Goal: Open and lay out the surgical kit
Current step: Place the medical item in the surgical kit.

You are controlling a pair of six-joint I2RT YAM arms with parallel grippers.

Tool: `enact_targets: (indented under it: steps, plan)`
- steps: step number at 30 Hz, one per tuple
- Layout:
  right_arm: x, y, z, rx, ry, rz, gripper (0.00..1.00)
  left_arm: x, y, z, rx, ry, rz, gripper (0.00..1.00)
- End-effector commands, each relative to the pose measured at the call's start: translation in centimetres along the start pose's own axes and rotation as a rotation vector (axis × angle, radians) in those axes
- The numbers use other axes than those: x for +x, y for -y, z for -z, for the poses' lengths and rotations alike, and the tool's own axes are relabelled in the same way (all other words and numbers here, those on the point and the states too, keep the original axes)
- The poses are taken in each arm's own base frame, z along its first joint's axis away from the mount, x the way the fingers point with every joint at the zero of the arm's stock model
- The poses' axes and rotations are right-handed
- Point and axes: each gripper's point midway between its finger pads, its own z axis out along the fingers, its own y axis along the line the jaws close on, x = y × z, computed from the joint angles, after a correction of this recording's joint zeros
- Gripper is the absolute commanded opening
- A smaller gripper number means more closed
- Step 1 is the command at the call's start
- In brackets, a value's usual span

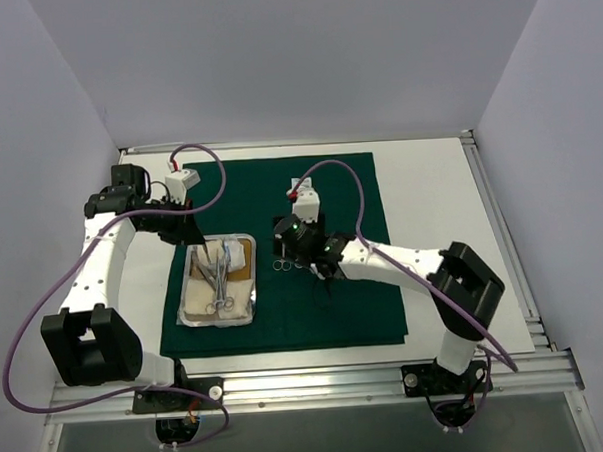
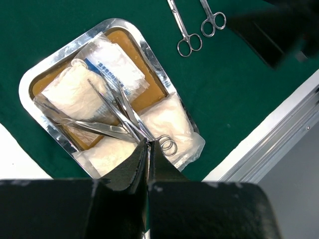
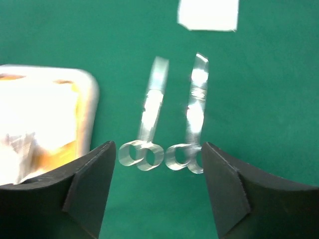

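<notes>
White counter (image 1: pixel 430 180) carries the dark green drape (image 1: pixel 355 314), spread flat beneath both my arms. My right pincer (image 3: pixel 158 149) is released, its fingers wide apart over the drape; the ring handles of two steel scissor-type instruments (image 3: pixel 149 114) lie side by side between them, blades pointing away, and the steel tray (image 2: pixel 149 55) sits just off to its left. My left pincer (image 2: pixel 148 144) is clenched with a slim steel instrument in it. Its tips are right over the far end of the tray, where tweezers (image 2: pixel 94 127), scissors (image 2: pixel 167 145) and white gauze packets (image 2: pixel 75 92) lie on the tan liner (image 2: pixel 149 94).
</notes>
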Motion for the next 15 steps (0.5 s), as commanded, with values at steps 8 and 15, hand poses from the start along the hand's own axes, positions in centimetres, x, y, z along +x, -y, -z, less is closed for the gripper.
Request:
enact_targets:
  steps: [8, 15]
  plan:
    - [-5.0, -14.7, 12.6, -0.596, 0.368, 0.249, 0.59, -3.2, 4.9, 2.6, 0.148, 0.132, -0.063, 0.02]
    - [-5.3, -18.6, 12.1, -0.693, 0.390, 0.255, 0.51, -3.8, 5.6, 3.3, 0.140, 0.160, -0.063, 0.02]
